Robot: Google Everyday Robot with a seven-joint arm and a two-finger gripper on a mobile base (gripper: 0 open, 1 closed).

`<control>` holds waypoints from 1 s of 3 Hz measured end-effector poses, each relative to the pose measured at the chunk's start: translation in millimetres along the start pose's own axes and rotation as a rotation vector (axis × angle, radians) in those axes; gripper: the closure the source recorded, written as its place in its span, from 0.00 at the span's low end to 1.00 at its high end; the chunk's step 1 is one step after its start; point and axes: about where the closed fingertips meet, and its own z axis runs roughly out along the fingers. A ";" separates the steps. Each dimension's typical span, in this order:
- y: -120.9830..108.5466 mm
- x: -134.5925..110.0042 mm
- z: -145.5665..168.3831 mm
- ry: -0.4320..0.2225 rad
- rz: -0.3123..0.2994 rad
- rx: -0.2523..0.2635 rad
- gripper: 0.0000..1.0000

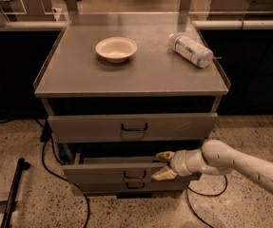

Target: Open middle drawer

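Note:
The grey cabinet has three drawer fronts. The middle drawer (102,173) stands pulled out a little, with a dark gap above it and its small dark loop handle (135,175) at centre. My gripper (163,166) reaches in from the right on a white arm (231,163). It is open at the drawer's top edge, right of the handle. One pale finger (165,155) is over the edge and the other is in front of the panel. It holds nothing.
The taller top drawer (88,127) is closed, and the narrow bottom drawer (102,187) sits under the middle one. A white bowl (116,48) and a lying plastic bottle (191,50) are on the cabinet top. Black cables (55,167) and a dark pole (13,190) lie on the floor to the left.

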 end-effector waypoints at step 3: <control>0.1 0.0 0.1 0.000 0.000 0.000 0.49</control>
